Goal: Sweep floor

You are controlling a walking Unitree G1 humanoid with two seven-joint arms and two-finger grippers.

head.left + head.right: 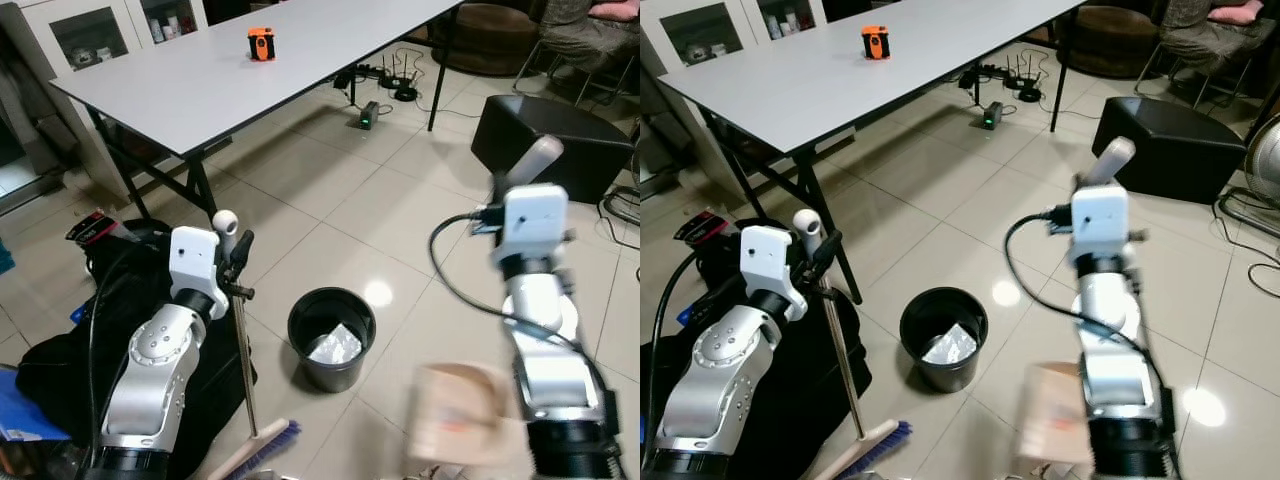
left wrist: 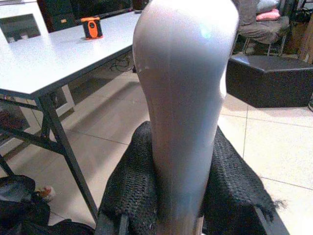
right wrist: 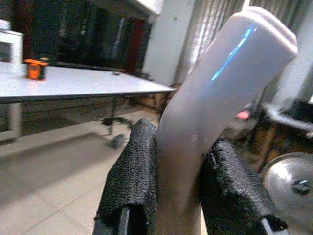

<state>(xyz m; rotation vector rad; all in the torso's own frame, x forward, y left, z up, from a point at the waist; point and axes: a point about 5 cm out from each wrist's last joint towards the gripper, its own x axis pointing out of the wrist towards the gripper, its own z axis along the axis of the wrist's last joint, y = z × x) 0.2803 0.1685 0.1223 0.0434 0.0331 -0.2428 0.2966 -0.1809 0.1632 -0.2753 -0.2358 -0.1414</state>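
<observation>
Right end effector (image 3: 178,188) clamps pale handle (image 3: 215,98); grey table (image 3: 73,88) w/ orange item (image 3: 35,68) behind.

A: Finish of the pale grey plastic broom handle (image 2: 183,112)?
B: Smooth, glossy; it sits between rough black woven-cloth finger pads (image 2: 134,181).
A: Floor and bin?
B: Glossy beige floor tiles (image 1: 330,190); matt round black plastic bin (image 1: 331,338) holding crumpled white paper (image 1: 335,346).
</observation>
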